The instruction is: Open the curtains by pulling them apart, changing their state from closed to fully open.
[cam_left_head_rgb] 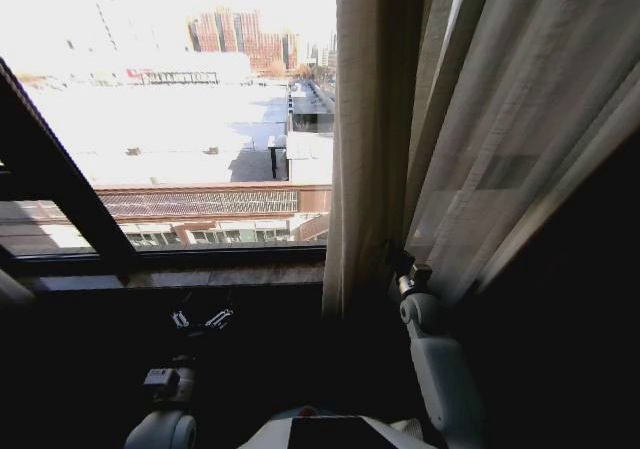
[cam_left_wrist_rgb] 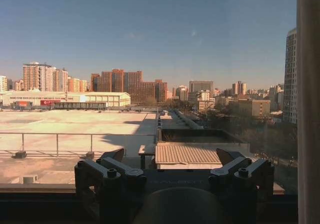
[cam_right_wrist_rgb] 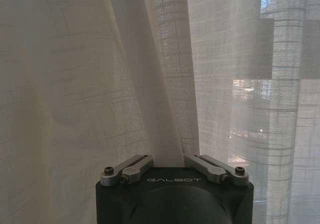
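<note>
The curtains (cam_left_head_rgb: pixel 480 139) are bunched up right of the window frame (cam_left_head_rgb: pixel 60 189). Right gripper (cam_right_wrist_rgb: pixel 172 159) pinches a fold of them; left gripper (cam_left_wrist_rgb: pixel 172 171) sits spread apart, holding nothing, below the window frame.

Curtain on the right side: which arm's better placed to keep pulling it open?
Right. The right gripper is shut on a fold of the curtain. The left gripper is open, facing bare window, touching no fabric.

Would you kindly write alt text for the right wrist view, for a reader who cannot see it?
The right claw is shut on a pleat of the sheer cream curtain, which hangs in vertical folds all around it. Daylight and faint building shapes glow through the fabric.
</note>
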Robot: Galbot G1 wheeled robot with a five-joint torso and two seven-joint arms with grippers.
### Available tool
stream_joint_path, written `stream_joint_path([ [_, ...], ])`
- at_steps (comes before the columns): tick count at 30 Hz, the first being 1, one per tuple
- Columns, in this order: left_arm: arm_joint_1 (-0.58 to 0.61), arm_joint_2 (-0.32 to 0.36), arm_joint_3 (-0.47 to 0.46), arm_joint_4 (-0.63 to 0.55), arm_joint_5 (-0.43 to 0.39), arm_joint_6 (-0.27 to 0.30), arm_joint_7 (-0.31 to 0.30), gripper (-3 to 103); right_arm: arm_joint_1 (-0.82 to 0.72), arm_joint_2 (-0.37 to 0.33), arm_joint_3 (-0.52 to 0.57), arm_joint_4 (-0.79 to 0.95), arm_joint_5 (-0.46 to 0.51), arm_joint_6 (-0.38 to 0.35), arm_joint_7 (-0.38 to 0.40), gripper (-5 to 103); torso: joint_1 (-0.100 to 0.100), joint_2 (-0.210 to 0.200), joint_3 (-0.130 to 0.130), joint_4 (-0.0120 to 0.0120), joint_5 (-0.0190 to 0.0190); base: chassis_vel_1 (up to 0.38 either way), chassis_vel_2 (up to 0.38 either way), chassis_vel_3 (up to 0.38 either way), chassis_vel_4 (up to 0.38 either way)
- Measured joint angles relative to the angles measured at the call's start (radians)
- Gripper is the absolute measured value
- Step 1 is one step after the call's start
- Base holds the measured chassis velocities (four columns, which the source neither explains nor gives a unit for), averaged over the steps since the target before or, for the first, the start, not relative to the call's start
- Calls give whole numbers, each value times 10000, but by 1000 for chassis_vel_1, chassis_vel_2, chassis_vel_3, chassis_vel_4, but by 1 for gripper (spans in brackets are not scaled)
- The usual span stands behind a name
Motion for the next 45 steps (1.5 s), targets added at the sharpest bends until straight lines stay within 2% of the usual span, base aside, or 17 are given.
stream_joint_path([
  [7, 13, -6, -2, 0, -6, -6, 3, 100, -38, 0, 1, 54, -13, 1, 5, 0, -1, 1, -1, -2, -3, -359, -356, 354, 366],
  [10, 19, -13, 0, 0, -6, -18, 4, 100, -74, 6, -2, 34, -281, 142, 9, 0, -1, 0, 0, -2, -4, -355, -376, 343, 354],
  [13, 21, -27, 8, -1, -7, -34, 5, 100, -145, 9, -8, -148, -1148, 784, -1, 0, -1, 0, -1, -4, -3, -329, -325, 316, 337],
  [17, 20, -32, 16, 0, -7, -35, 14, 100, -171, 34, -9, -189, -1423, 898, 79, 0, 0, -1, 0, -3, 0, -243, -253, 245, 241],
  [21, 25, -33, 16, -4, -7, -41, 25, 100, -161, 36, -6, -224, -1430, 914, 179, 0, 0, -1, 1, -4, 5, -65, -89, 100, 39],
  [27, 51, -32, -2, -3, -5, -77, 14, 100, -152, 55, -26, -232, -1333, 902, 218, 0, 0, -1, 0, 0, -12, 43, 24, -34, -25],
  [30, 58, -33, -6, -3, -4, -93, 12, 100, -151, 70, -30, -233, -1319, 865, 226, 0, 0, 0, 0, -1, -5, 65, 55, -51, -61],
  [31, 63, -34, -10, -3, -3, -101, 13, 100, -148, 70, -31, -233, -1316, 845, 225, 5, 0, 0, 0, 0, -6, 0, 0, 0, 0],
  [32, 66, -34, -13, -3, -2, -106, 13, 100, -145, 72, -31, -233, -1315, 836, 227, 5, 0, 0, 0, -1, -6, 0, 0, 0, 0],
  [35, 86, -37, -24, -19, -3, -120, 16, 100, -132, 77, -22, -234, -1294, 813, 236, 21, 0, 0, 0, -4, 3, 0, 0, 0, 0],
  [37, 87, -37, -25, -23, -3, -122, 17, 100, -132, 76, -21, -233, -1289, 811, 237, 21, 0, -1, 1, -3, 3, 0, 0, 0, 0],
  [39, 90, -40, -30, -39, -3, -125, 17, 100, -140, 71, -19, -230, -1217, 806, 240, 32, 0, -1, 0, -2, -1, 0, 0, 0, 0],
  [40, 90, -40, -30, -39, -3, -125, 17, 100, -140, 71, -19, -230, -1217, 806, 240, 32, 0, -1, 0, -2, -1, 0, 0, 0, 0],
  [43, 94, -51, -28, -55, -1, -128, 17, 100, -224, 58, -20, -154, -1083, 790, 240, 48, 0, 0, 0, -2, -5, 0, 0, 0, 0],
  [44, 94, -51, -28, -55, -1, -128, 17, 100, -224, 58, -20, -154, -1083, 790, 240, 48, 0, 0, 0, -2, -5, 0, 0, 0, 0],
  [45, 96, -58, -25, -56, -1, -129, 18, 100, -278, 51, -20, -115, -1070, 786, 240, 54, 0, 0, 0, -2, -6, 0, 0, 0, 0],
])
